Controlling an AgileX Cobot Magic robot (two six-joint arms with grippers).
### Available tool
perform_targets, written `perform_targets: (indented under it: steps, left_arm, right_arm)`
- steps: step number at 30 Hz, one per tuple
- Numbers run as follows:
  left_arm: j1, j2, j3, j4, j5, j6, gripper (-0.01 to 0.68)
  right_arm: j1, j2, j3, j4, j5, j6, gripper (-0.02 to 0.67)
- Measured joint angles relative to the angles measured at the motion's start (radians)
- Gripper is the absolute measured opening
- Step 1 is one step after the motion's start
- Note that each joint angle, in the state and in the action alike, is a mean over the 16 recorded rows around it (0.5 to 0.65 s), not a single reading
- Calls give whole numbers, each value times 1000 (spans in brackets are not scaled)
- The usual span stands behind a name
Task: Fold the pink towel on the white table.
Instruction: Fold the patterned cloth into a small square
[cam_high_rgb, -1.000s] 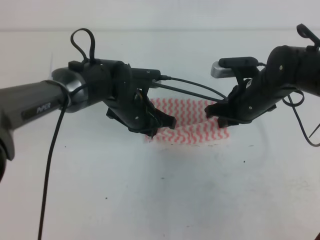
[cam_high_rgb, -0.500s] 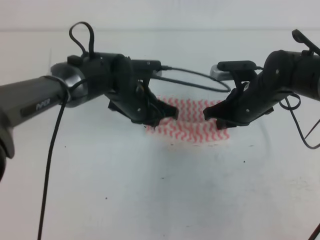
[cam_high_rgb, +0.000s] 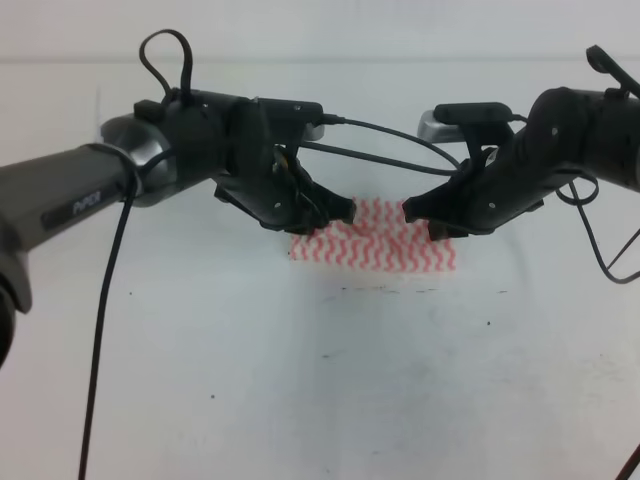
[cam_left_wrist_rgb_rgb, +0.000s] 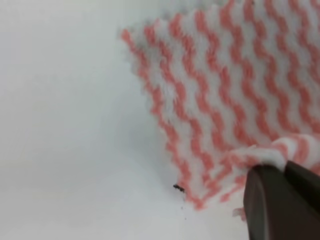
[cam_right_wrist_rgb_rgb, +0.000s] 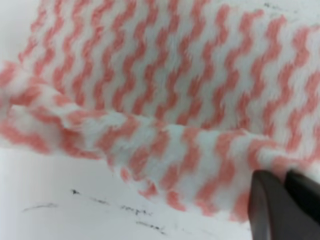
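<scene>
In the high view, the towel (cam_high_rgb: 375, 248) is seen lying on the table (cam_high_rgb: 300, 400) slightly above and right of centre, its long axis running from 9 to 3 o'clock and its wavy stripes running across that line. The left gripper (cam_high_rgb: 335, 212) is placed over the towel's corner at 10 o'clock, and the right gripper (cam_high_rgb: 420, 218) over the edge toward 1 o'clock; both far portions of the cloth are hidden behind them. A few dark scuff marks (cam_high_rgb: 385, 291) are visible on the table just below the towel at 6 o'clock. In the left wrist view, the towel (cam_left_wrist_rgb_rgb: 235, 90) fills the upper right, with one bare corner pointing to 11 o'clock; at 5 o'clock a raised fold of cloth is pinched between the dark fingers (cam_left_wrist_rgb_rgb: 272, 205), which are closed tight on it. A small dark speck (cam_left_wrist_rgb_rgb: 178, 188) lies beside the towel's lower edge. In the right wrist view, the towel (cam_right_wrist_rgb_rgb: 165, 75) spans the frame from 9 to 3 o'clock, a lifted, rumpled edge crossing the middle; at 5 o'clock this edge is clamped between the fingers (cam_right_wrist_rgb_rgb: 272, 207), which are pressed together on the cloth. Thin scuff marks (cam_right_wrist_rgb_rgb: 125, 210) are seen on the table at 7 o'clock.
</scene>
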Motion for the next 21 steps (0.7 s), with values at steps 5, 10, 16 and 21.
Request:
perform_targets:
  steps: [5,10,16,21]
  left_arm:
    - [0,11,0,-1,1,0,-4]
    - [0,20,0,-3,16,0,-4]
    - [0,23,-1,-4,37,3,7]
    - [0,23,-2,-4,49,4,45]
  right_arm:
    - [0,6,-6,-3,1,0,-17]
    - [0,12,-6,-8,-3,0,-17]
    - [0,15,-6,-14,-16,0,-17]
    - [0,17,-6,-16,-26,0,-17]
